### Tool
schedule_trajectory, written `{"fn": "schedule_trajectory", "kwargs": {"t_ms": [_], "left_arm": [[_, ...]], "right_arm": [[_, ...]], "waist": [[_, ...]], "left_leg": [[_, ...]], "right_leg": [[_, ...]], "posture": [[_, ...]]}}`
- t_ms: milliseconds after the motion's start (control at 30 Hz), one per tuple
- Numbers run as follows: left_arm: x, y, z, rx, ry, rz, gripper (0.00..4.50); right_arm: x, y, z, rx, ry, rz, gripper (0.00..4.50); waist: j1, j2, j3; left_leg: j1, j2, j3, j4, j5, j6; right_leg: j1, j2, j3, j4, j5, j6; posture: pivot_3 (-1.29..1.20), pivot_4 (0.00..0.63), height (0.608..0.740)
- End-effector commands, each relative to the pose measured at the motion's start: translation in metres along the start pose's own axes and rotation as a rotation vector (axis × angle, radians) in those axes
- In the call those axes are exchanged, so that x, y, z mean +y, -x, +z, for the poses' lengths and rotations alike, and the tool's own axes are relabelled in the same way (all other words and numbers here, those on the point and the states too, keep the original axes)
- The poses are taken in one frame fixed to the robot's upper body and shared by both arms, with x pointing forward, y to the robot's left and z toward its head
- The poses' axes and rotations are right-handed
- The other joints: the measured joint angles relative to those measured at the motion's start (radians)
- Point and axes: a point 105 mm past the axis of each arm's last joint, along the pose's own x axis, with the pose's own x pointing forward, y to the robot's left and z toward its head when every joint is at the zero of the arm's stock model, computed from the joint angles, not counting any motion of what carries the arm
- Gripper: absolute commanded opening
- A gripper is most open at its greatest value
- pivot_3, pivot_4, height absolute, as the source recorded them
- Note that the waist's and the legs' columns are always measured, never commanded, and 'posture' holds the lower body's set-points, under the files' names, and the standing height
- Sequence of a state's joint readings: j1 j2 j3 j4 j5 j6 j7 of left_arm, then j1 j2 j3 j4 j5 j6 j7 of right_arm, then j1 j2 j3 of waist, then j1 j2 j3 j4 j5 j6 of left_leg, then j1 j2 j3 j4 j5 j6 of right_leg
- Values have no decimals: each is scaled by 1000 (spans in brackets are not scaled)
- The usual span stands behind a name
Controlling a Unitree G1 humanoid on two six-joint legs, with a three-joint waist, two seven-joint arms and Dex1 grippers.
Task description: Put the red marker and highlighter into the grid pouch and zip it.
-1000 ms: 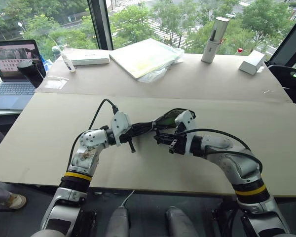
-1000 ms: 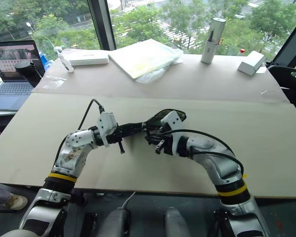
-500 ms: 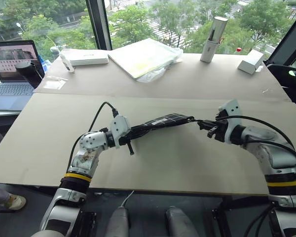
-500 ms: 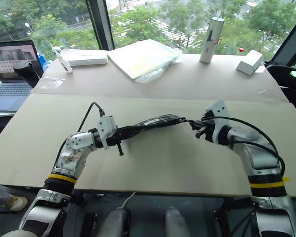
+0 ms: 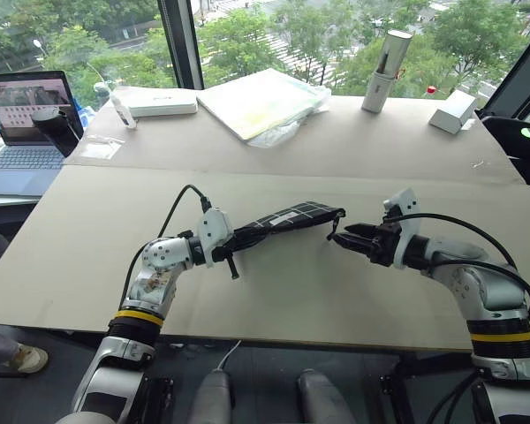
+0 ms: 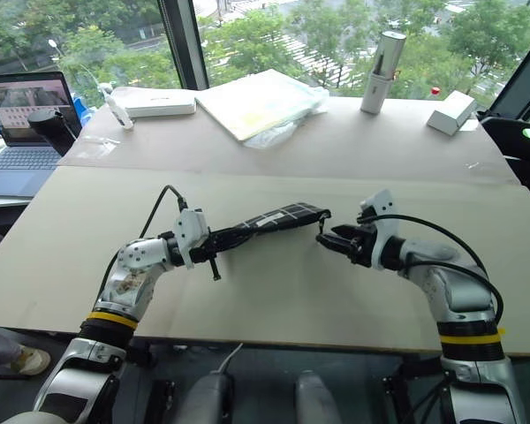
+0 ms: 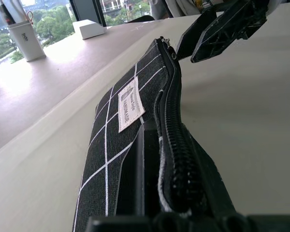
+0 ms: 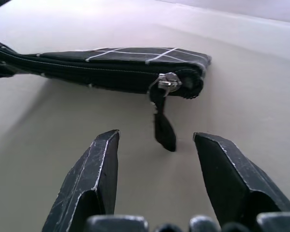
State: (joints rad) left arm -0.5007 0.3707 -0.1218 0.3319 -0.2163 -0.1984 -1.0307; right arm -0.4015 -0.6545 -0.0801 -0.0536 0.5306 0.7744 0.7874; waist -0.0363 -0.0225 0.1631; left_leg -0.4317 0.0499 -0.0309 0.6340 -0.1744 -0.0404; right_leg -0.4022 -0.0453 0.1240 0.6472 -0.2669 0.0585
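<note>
Black fabric grid pouch [image 5: 287, 220], white grid lines, small white label [image 7: 129, 105] on one face. Held clear of the table [image 5: 274, 300], roughly level, over the middle of the near board and well in from its front edge. Zipper [image 7: 173, 145] runs closed along the visible length; metal slider [image 8: 169, 80] sits at the free end with the black pull strap [image 8: 163, 126] hanging below it. Marker and highlighter not visible; presumably inside, which cannot be confirmed.

Left gripper [image 5: 231, 243]: fingers closed tight on one end of the pouch, clamping the fabric either side of the zipper.

Right gripper [image 5: 342, 238]: fingers parted, holding nothing, pointed at the slider end, with the pull strap hanging just ahead of the gap.

Handling, as judged: light, soft, limp cloth; sags slightly from the clamped end, so it will fold or swing if pushed. Fabric looks matte and easy to grip. Best holds are the stiffened zipper seam at either end, or the strap for any last pull on the slider; a mid-body pinch would only bunch the cloth.

Surroundings: table of pale boards. Along the far edge, a white flat box [image 5: 159, 103], a plastic-wrapped pad [image 5: 261, 100], a white cylinder [image 5: 382, 71], a small white block [image 5: 451, 111]. Open laptop [image 5: 22, 132] past the far left corner.
</note>
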Motion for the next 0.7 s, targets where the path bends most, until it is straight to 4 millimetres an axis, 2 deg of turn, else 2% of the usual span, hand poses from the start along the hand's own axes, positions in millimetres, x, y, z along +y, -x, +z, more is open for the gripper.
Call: {"fn": "schedule_trajectory", "kwargs": {"t_ms": [33,133,300,400,667,700], "left_arm": [[2,-1,11,-39,-42,-13,0],[2,-1,13,-48,-67,-52,0],[-2,-3,13,-68,-151,-163,0],[-5,-10,16,-89,-207,-244,0],[-8,-25,4,-59,-301,-349,0],[-10,-25,4,-70,-258,-368,719]], "right_arm": [[-18,33,11,-11,56,-64,2574],[-10,67,12,-8,98,12,2574],[22,101,10,-37,136,150,2574],[33,105,3,-31,135,170,2574],[36,98,-5,-51,124,125,2574],[36,98,-7,-50,122,115,2624]], "waist": [[4,0,0],[11,0,0],[13,0,0],[14,0,0],[19,-1,0],[19,-1,1]], "left_leg": [[0,0,0,0,0,0],[0,0,0,0,0,0],[1,0,0,0,0,0],[1,0,0,1,0,0],[1,-1,0,2,0,0],[1,-1,0,2,0,0]], "right_leg": [[0,0,0,0,0,0],[0,0,0,0,0,0],[0,0,0,0,0,1],[1,0,0,0,-2,3],[3,0,0,0,-4,7],[3,0,0,0,-4,7]], "posture": [[0,150,740],[0,150,740],[0,150,740],[0,150,740],[0,150,740],[0,150,740]]}}
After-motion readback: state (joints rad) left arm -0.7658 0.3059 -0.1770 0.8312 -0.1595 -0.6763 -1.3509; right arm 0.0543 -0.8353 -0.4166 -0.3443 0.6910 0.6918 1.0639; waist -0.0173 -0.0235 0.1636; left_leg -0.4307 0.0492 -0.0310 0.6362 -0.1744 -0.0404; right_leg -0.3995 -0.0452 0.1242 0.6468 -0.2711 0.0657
